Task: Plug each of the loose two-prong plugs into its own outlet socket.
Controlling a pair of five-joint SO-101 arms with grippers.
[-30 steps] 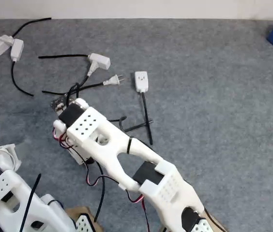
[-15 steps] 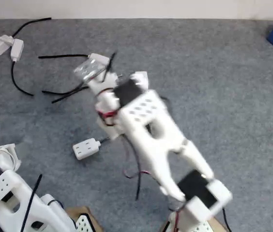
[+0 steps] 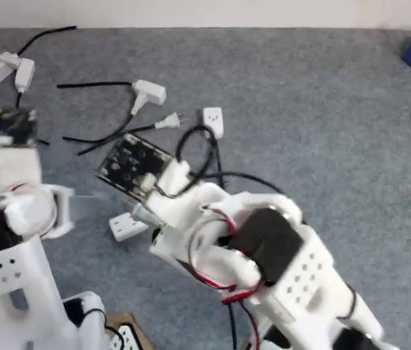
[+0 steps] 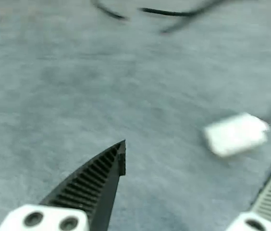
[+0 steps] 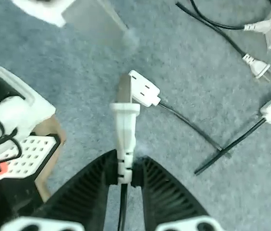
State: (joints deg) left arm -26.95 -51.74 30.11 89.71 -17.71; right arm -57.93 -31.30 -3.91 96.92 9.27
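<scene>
We judged that the plug [image 5: 124, 120], clamped in our right gripper [image 5: 127, 161] with its prongs well above the socket [image 5: 144, 94] toward the table's [image 3: 322, 131] near left edge, might shove that loose socket aside, since our left gripper [image 4: 200, 153] hung wide open nearby, pinning nothing.

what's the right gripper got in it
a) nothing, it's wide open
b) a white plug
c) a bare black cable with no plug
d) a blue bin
b: in the right wrist view the right gripper is closed on the body of a white plug, whose front end is well above an outlet socket lying on the grey carpet.
</scene>
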